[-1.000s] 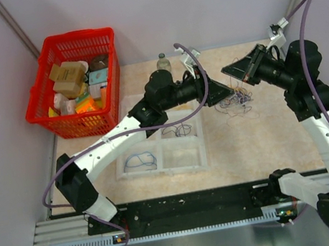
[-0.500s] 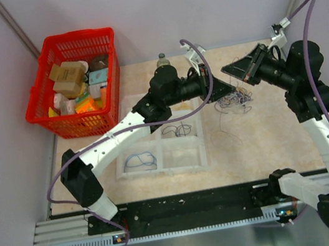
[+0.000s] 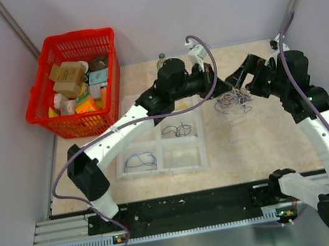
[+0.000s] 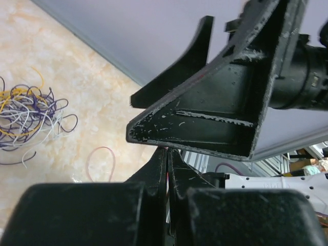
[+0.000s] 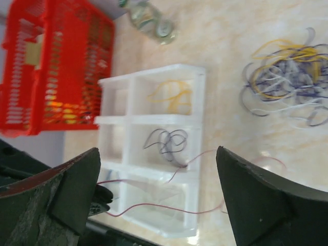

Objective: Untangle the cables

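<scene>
Left pincer (image 4: 167,158): fingers pressed together; a sliver of red shows in the seam between them.
Reddish strand (image 5: 154,207): hair-thin, runs from the left pincer's tip out over the white tray (image 5: 202,105), so the left pincer is clamped on it.
Right pincer (image 5: 157,171): fingers wide apart, between them the reddish strand, the left pincer's tip and the view down to the tray.
Pincer to pincer: tips close together above the desk (image 3: 268,137); in the left wrist view one right finger sits just over the left tip.
Cables (image 3: 232,100): a loose bunch of purple, white and yellow loops, lying flat on the desk just right of the tray.
Cables against the pincers: from above, the bunch lies just on the near side of both tips, roughly between them. No finger touches it. In the right wrist view it lies outside the open gap.
Pink loop (image 4: 100,161): part of the reddish strand, near the bunch.
Tray contents: yellow strands in one compartment, dark purple ones in the next.
</scene>
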Available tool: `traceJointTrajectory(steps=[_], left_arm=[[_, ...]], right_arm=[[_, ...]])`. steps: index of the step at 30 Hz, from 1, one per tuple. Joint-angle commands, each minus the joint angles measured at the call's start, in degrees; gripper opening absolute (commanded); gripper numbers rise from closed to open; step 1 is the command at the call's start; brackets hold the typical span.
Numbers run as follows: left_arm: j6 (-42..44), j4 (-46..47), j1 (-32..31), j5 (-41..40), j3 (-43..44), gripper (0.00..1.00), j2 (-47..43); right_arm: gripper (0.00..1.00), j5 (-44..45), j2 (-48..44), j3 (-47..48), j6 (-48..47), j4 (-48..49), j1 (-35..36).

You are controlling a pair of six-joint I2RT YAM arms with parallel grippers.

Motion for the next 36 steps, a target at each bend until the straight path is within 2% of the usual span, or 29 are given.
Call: traceJointTrajectory(steps=[1,3,5,10,14,16,18,23,27,34,36], left_arm=[[-1.78,-1.77,1.08,-1.16,7.72,0.00,5.09],[-2.75,-2.21,1.08,-0.46,10.18,0.00,7.81],[-4.42,-1.86,1.00,1.56,11.95,0.00,9.84],[-4.26,-2.21,0.73,2.02,9.94,0.00,9.06],[-2.32,-1.60,0.21,-0.97,0.20,0.00,3.35],[-0.13,-1.86,-0.32,-3.61,-3.93,0.00,0.71],[2.94,-1.95,-0.93,-2.49,-5.88,0.00,0.44],[10.60,-12.31,-5.59,-3.17,3.07,0.00,5.01],[11.21,-9.86,-8.23,-7.12,0.10,0.00,3.79],[12.62,-3.28,-11.74,-14.86,-11.50,0.00,-3.24],[16.12,-3.09,-14.19,-18.89,-12.04,0.00,-4.30]], right_arm=[[0.94,14.96,-2.54,-1.17,-8.93,-12.40,0.65],[0.98,23.49,-3.33,-1.61,-9.37,-15.93,0.65],[0.99,26.94,-4.82,-2.40,-8.59,-16.73,0.57],[0.99,27.12,-6.76,-1.00,-7.09,-16.03,0.57],[0.99,30.38,-7.73,-0.12,-7.44,-14.98,0.48],[0.99,29.95,-7.99,-0.03,-7.88,-13.66,0.48],[0.99,28.28,-8.08,-0.20,-8.06,-12.52,0.48],[0.99,29.85,-8.35,-1.26,-8.32,-12.43,0.48],[0.98,30.03,-8.96,-1.08,-9.81,-13.13,0.48],[0.98,31.35,-10.72,-0.99,-10.78,-13.92,0.48],[0.97,31.44,-10.72,-0.99,-10.96,-13.92,0.48]])
